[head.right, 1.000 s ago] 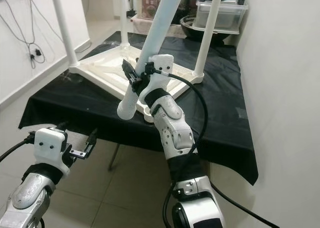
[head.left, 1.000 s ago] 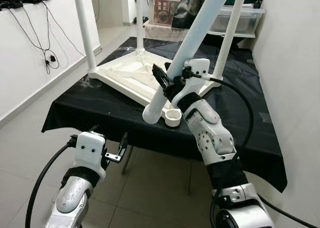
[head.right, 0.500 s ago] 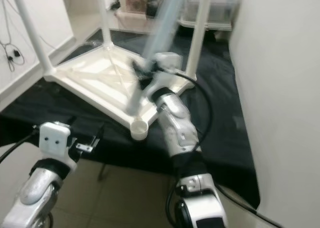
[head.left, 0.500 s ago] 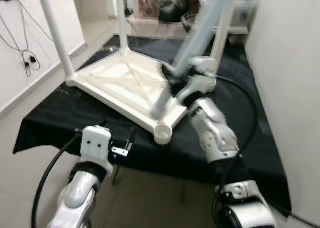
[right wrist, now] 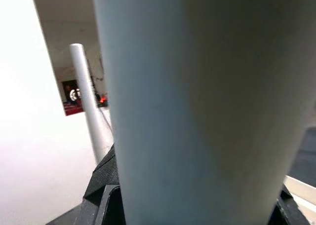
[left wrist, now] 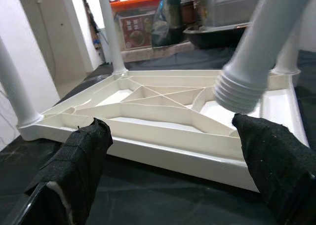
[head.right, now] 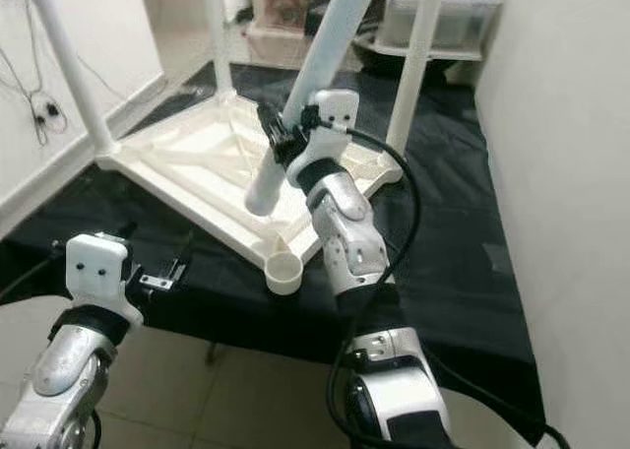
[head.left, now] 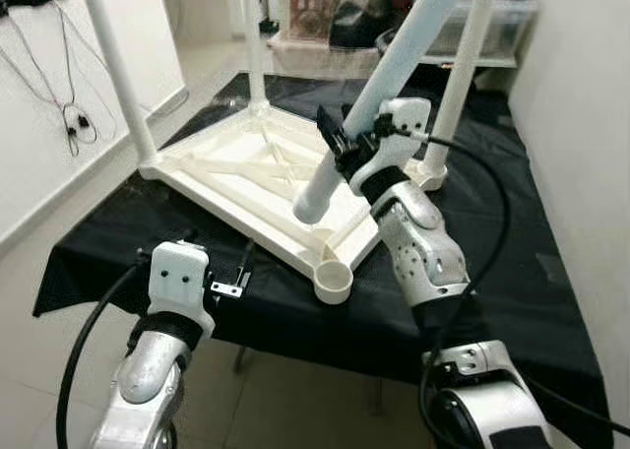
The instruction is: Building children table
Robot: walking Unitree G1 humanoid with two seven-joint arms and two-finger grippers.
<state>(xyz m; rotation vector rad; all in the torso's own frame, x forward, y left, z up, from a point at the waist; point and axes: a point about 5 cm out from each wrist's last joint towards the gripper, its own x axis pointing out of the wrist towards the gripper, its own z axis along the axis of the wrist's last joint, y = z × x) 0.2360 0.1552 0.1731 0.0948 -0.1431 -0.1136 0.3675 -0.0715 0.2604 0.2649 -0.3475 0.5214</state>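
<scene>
1. Upturned white plastic kids' tabletop lies on black-clothed table, three white legs already upright in corner sockets.
2. R gripper clamps loose white plastic tube leg, tilted, threaded end above tabletop, short of empty near-corner socket.
3. L gripper spread wide, empty, near table's front edge.

A table draped in a black cloth fills the middle of the frame, standing on a pale tiled floor. Directly on the cloth lies an upturned white tabletop, ribs facing up, set at an angle across the centre, its empty round corner socket near the cloth's front edge.
</scene>
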